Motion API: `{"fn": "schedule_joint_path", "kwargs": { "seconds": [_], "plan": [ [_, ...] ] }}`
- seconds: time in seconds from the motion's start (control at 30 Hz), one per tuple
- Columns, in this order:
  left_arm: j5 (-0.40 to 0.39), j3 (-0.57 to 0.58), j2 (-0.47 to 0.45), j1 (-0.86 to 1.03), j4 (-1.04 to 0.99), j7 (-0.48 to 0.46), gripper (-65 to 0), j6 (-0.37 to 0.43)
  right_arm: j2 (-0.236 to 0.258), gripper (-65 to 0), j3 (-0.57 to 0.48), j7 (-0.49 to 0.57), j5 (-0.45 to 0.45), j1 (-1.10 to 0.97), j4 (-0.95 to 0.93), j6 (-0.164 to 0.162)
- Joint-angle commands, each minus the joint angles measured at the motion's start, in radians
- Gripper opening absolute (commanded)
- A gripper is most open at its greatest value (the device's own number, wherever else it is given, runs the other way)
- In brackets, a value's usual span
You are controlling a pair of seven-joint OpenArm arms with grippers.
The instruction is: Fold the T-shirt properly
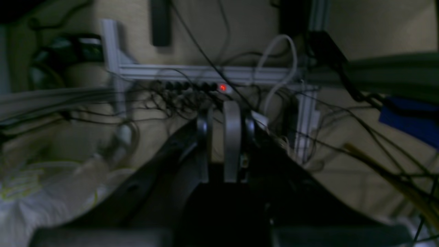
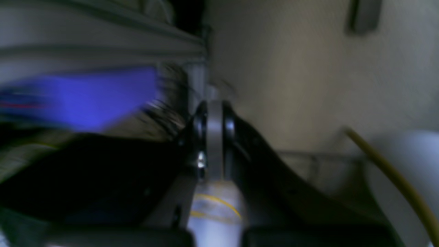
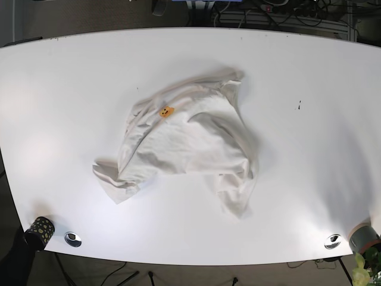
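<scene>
The white T-shirt (image 3: 189,138) lies crumpled in the middle of the white table (image 3: 309,71) in the base view, with a small orange patch (image 3: 166,111) near its top left. Neither arm shows in that view. In the left wrist view my left gripper (image 1: 217,116) hangs off the table over cables and floor, its jaws a narrow gap apart with nothing between them. The blurred right wrist view has my right gripper (image 2: 214,106) with its fingers pressed together, also away from the shirt.
A power strip with a red light (image 1: 222,87) and tangled cables lie on an aluminium frame (image 1: 205,72) ahead of the left gripper. A white bag (image 1: 41,192) sits at lower left. Round fittings (image 3: 72,239) (image 3: 333,241) mark the table's front edge.
</scene>
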Motion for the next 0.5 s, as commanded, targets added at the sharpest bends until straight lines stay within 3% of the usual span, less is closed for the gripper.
{"fn": "schedule_joint_path", "kwargs": {
  "seconds": [0.0,0.2,0.47],
  "plan": [
    [0.005,-0.02,-0.001,0.062,0.084,-0.012,-60.7,0.003,0.028,-64.8,-0.028,-0.047,0.046,-0.058,0.096,-0.01],
    [0.004,-0.031,-0.001,0.141,0.25,-0.012,-60.7,0.003,0.054,-64.8,-0.042,-0.14,0.158,-0.17,0.318,-0.01],
    [-0.001,-0.094,0.005,0.141,0.299,-0.013,-60.7,0.003,0.054,-64.8,-0.039,-0.15,0.167,-0.256,0.501,-0.01]
  ]
}}
